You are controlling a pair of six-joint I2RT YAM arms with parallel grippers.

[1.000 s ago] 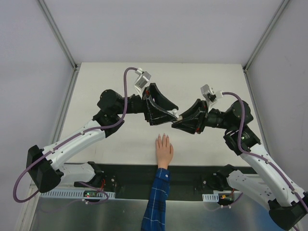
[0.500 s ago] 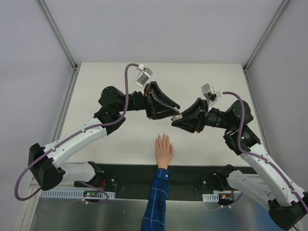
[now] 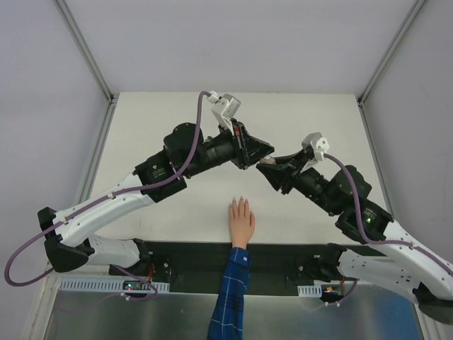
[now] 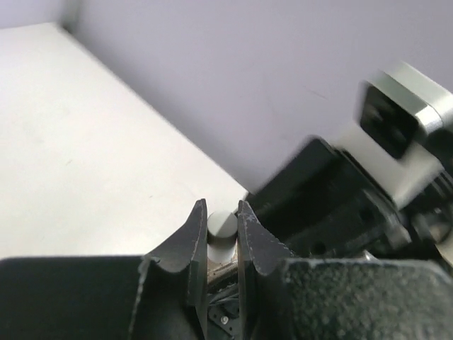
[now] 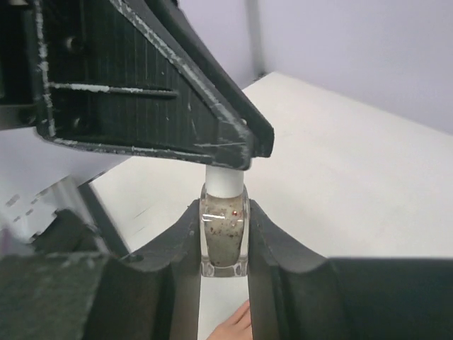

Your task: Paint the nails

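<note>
A small polish bottle (image 5: 224, 237) with speckled whitish liquid is held in mid-air, my right gripper (image 5: 224, 208) shut on its glass body. My left gripper (image 4: 221, 214) is shut on the bottle's white cap (image 4: 222, 228), coming in from above in the right wrist view. From overhead the two grippers meet at the bottle (image 3: 267, 161), left gripper (image 3: 265, 151) above right gripper (image 3: 271, 168). The flesh-coloured mannequin hand (image 3: 241, 221) lies flat on the table below them, fingers pointing away. Its nails (image 3: 239, 202) are tiny pale tips, about a hand's length nearer than the bottle.
A blue plaid sleeve (image 3: 230, 294) runs from the hand over the black base rail (image 3: 191, 255). The white table (image 3: 311, 120) is bounded by grey walls at the back and sides. A bit of the hand (image 5: 235, 327) shows beneath the bottle in the right wrist view.
My left gripper has swung right to the bottle and closed on its cap. The right arm has turned and stretched, bringing the bottle slightly toward the back of the table.
</note>
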